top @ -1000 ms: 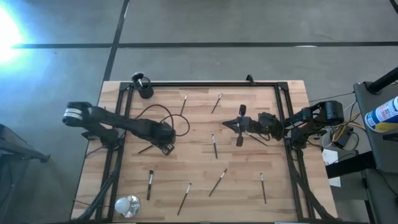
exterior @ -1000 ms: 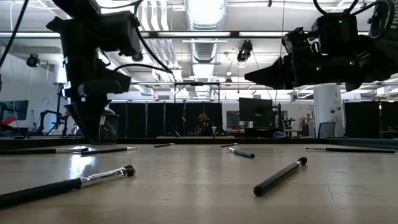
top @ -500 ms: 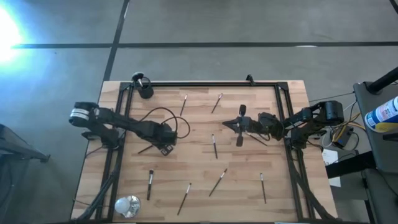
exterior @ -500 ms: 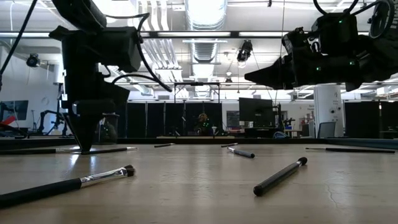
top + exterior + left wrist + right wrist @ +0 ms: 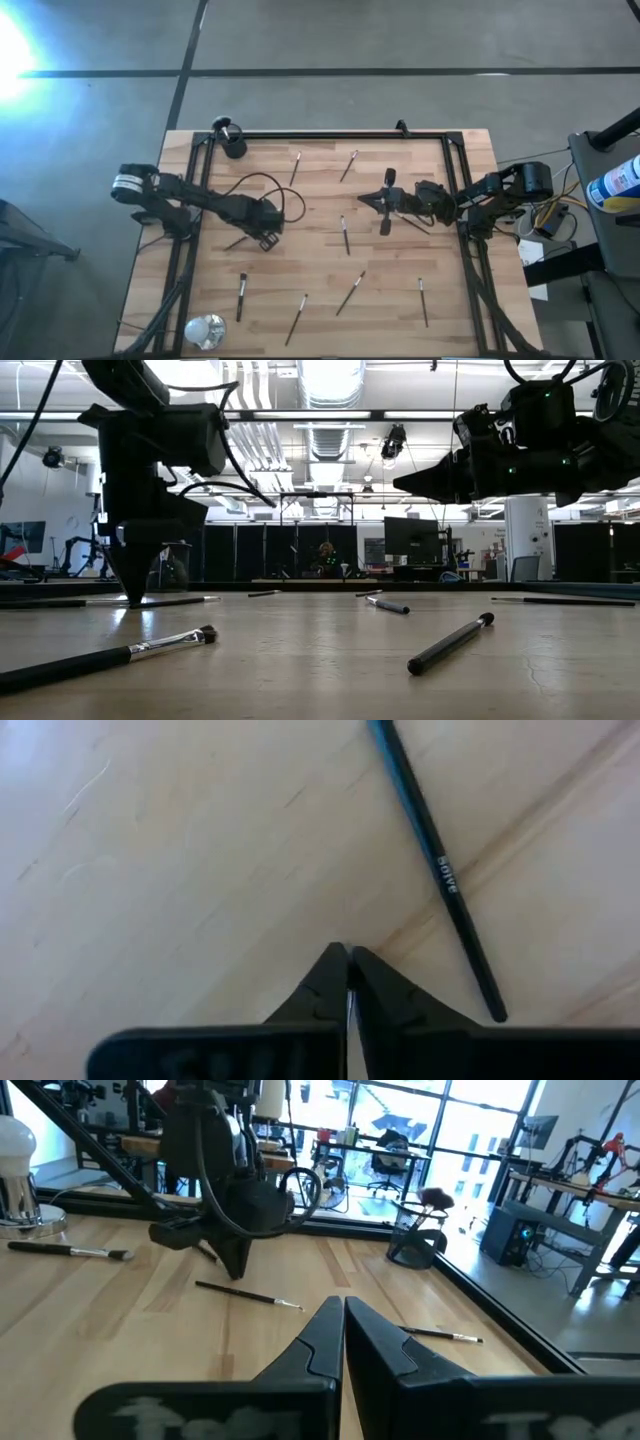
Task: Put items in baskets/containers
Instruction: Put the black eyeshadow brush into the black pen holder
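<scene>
Lowered since a second ago, the left gripper (image 5: 348, 965) stands pinched shut just beside a slim black brush (image 5: 437, 870) with tiny white lettering, lying on pale wood-grain table (image 5: 400, 300). Round black cup (image 5: 234, 146) sits at the far-left corner. Right gripper (image 5: 383, 201) hovers mid-table, closed.

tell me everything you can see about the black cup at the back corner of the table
The black cup is a small, narrow, dark cylinder standing upright on the wooden table, in the far corner on the left arm's side, right against the black frame rail. A brush with a fluffy dark head pokes out of it, leaning outward. In the right wrist view the cup looks matte. Neither gripper touches it.
</scene>
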`<control>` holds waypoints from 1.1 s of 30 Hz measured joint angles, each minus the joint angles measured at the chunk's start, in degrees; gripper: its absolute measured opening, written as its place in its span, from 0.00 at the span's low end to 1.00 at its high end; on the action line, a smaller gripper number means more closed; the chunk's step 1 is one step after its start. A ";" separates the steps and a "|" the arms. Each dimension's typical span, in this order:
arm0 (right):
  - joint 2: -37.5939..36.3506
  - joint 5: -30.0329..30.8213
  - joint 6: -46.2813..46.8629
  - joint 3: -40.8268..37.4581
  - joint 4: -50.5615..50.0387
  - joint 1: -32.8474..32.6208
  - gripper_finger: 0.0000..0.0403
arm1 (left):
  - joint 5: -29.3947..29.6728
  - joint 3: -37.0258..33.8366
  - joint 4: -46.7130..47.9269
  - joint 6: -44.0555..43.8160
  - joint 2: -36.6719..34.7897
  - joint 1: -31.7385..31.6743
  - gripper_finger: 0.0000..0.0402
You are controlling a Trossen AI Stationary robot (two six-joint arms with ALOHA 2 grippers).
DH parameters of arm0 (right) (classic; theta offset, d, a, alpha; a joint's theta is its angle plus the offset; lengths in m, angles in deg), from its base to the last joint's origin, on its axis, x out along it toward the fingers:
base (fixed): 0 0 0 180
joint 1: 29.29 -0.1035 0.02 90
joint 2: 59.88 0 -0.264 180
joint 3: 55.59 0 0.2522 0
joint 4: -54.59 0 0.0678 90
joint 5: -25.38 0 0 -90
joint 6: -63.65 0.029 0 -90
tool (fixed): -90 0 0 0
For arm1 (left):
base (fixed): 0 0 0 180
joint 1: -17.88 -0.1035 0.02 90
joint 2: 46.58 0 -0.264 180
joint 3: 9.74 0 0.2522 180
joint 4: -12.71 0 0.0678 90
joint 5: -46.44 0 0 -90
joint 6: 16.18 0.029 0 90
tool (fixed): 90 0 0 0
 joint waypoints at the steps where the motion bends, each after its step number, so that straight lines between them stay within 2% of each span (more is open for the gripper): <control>1: 0.00 0.01 0.00 0.00 -0.01 0.00 0.02 | 0.03 0.36 2.20 -0.41 -0.30 -0.32 0.01; 3: 0.00 0.03 0.00 0.00 0.00 0.00 0.02 | 1.03 1.68 6.19 -1.21 -1.93 -0.92 0.01; 8: 0.00 0.06 0.28 0.00 -0.02 0.00 0.02 | 9.32 4.84 8.38 -2.67 -8.78 -2.79 0.00; 13: 0.00 0.08 0.46 0.00 -0.03 0.00 0.02 | 18.30 6.39 4.65 -3.61 -16.02 -5.09 0.00; 16: -0.01 0.08 0.46 0.00 -0.11 0.00 0.02 | 23.92 6.27 -2.36 -0.77 -19.25 -6.61 0.00; 22: 0.00 0.08 0.70 0.00 -0.12 0.00 0.02 | 31.91 2.76 -26.43 14.15 -21.69 -12.07 0.00; 27: 0.00 0.08 1.09 0.00 -0.13 0.00 0.02 | 32.11 -4.13 -52.89 27.36 -20.23 -20.91 0.00; 33: 0.00 0.10 1.53 0.00 -0.55 0.00 0.02 | 32.24 -14.09 -84.66 36.96 -18.62 -32.04 0.00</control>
